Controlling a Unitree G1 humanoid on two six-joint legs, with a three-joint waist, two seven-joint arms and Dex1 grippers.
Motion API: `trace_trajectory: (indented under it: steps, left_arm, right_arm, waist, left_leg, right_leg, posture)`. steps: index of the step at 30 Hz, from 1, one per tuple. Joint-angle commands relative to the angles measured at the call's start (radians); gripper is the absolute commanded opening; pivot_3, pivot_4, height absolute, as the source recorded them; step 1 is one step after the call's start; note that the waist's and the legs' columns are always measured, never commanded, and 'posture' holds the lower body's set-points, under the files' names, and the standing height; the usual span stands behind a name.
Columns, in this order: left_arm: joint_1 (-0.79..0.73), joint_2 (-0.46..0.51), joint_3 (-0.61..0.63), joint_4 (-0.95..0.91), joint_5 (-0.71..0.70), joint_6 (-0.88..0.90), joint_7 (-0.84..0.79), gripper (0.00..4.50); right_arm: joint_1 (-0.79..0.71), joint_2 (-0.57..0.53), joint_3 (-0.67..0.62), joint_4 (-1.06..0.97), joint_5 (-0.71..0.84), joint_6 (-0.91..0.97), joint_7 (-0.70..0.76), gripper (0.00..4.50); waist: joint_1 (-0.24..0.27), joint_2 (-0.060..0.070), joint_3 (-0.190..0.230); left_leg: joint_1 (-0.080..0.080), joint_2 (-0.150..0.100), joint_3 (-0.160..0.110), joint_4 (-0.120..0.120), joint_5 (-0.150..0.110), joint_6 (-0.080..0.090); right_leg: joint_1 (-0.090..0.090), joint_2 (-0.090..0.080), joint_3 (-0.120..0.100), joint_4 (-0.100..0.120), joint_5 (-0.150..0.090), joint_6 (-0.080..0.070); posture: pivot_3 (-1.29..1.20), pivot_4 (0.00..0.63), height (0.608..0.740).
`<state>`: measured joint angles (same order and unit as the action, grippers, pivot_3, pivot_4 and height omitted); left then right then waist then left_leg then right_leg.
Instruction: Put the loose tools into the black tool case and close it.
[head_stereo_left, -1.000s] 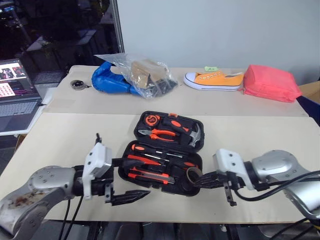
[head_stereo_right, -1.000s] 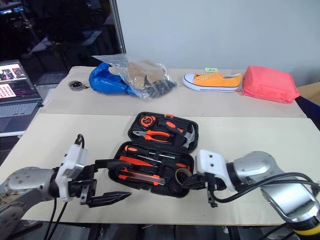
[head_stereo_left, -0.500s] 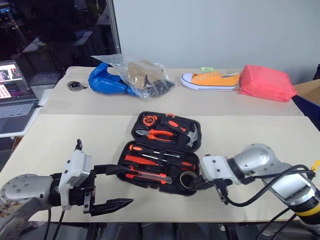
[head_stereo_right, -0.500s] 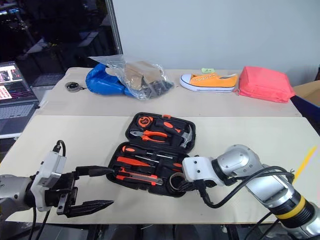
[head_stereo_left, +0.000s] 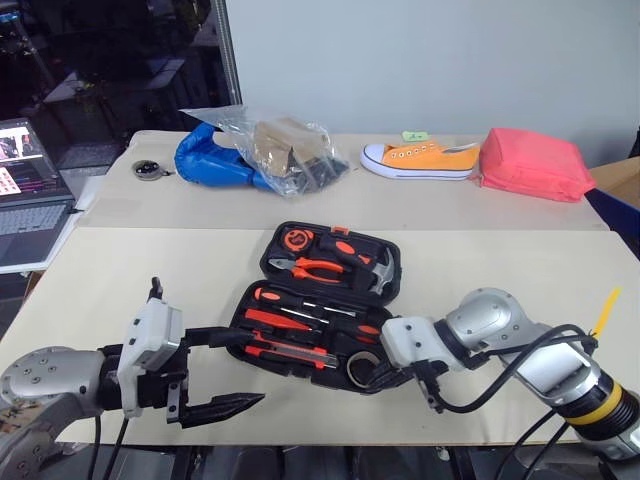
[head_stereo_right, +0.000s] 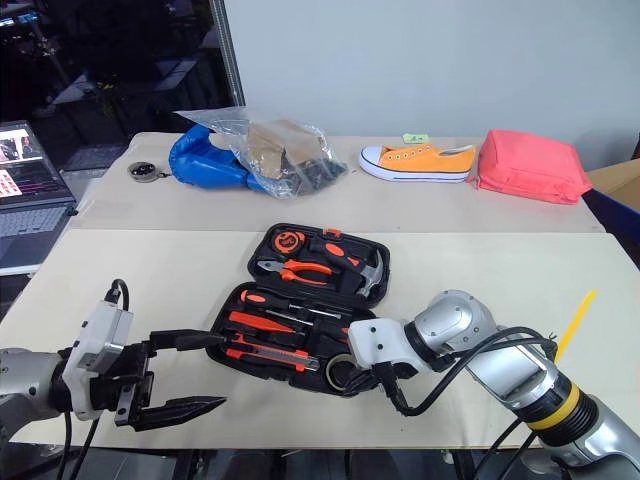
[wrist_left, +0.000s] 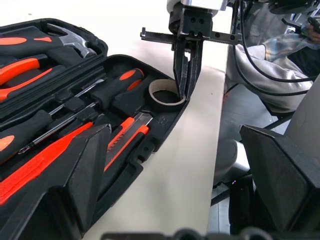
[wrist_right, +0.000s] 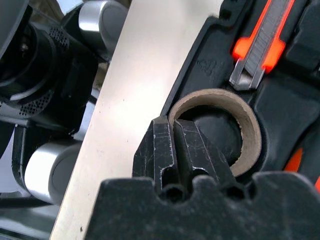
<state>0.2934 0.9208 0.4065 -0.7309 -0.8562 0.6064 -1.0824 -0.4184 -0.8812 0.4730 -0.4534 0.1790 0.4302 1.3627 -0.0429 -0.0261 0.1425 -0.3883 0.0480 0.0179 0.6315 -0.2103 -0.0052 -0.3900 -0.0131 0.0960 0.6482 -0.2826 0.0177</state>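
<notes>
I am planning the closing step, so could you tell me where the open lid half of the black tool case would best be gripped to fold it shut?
Probably the lid's far long edge, near the small orange latch. The black tool case lies open flat, hinged along the middle, so that edge swings furthest. Come from the far side, one finger sliding under the rim; the hammer and pliers sit inside.

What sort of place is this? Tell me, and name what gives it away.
Probably a lab or test workspace, not a home: plain beige tables by a bare wall, an open laptop at the side, and unrelated practice items laid out, such as an orange shoe and a black tool case.
</notes>
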Motion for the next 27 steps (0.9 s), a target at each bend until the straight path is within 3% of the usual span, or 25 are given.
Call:
trace_trajectory:
  steps: [1,2,3,6,20,27]
  left_arm:
    - [-0.003,-0.004,-0.001,-0.005,0.016,-0.032,-0.005,4.4]
    - [0.0,-0.005,-0.002,-0.006,0.019,-0.033,-0.005,4.4]
    - [0.002,-0.005,-0.001,-0.005,0.02,-0.035,-0.007,4.4]
    - [0.002,-0.008,-0.004,-0.004,0.024,-0.038,-0.001,4.4]
    - [-0.069,-0.066,-0.059,0.014,0.015,-0.011,0.101,4.4]
    - [-0.194,-0.138,-0.104,0.051,0.005,0.075,0.329,4.4]
  right_arm:
    - [0.022,-0.008,0.027,0.041,-0.05,-0.04,0.001,0.01]
    - [0.022,-0.008,0.024,0.052,-0.046,-0.045,0.005,0.01]
    - [0.022,-0.006,0.022,0.058,-0.044,-0.047,0.008,0.56]
    - [0.035,-0.017,0.006,0.074,-0.049,-0.07,0.001,1.53]
    - [-0.01,-0.117,-0.067,0.337,-0.121,-0.315,0.035,1.53]
    - [0.064,-0.081,-0.278,0.16,0.221,-0.041,0.0,1.53]
  waist:
    - [0.0,0.0,0.0]
    - [0.0,0.0,0.0]
    - [0.0,0.0,0.0]
    - [0.006,0.0,0.0]
    - [0.03,-0.002,-0.001]
    - [0.034,-0.002,-0.001]
  left_leg:
    - [0.0,0.0,0.0,0.0,0.0,0.0]
    - [0.0,0.0,0.0,0.0,0.0,0.0]
    - [0.0,0.0,0.0,0.0,0.0,0.0]
    - [0.0,0.0,0.0,0.0,0.0,0.0]
    - [0.005,-0.005,0.008,0.003,0.0,0.0]
    - [0.002,-0.003,0.012,0.003,0.001,0.002]
  right_leg:
    - [0.0,0.0,0.0,0.0,0.0,0.0]
    - [0.0,0.0,0.0,0.0,0.0,0.0]
    - [0.0,0.0,0.0,0.0,0.0,0.0]
    - [0.001,-0.001,0.0,0.0,0.0,0.0]
    - [0.004,-0.012,0.0,-0.003,-0.003,0.001]
    - [0.004,-0.013,0.0,-0.001,0.002,0.007]
  posture:
    - [0.0,0.15,0.74]
    - [0.0,0.15,0.74]
    - [0.0,0.15,0.74]
    - [0.0,0.15,0.74]
    - [0.0,0.15,0.74]
    - [0.0,0.15,0.74]
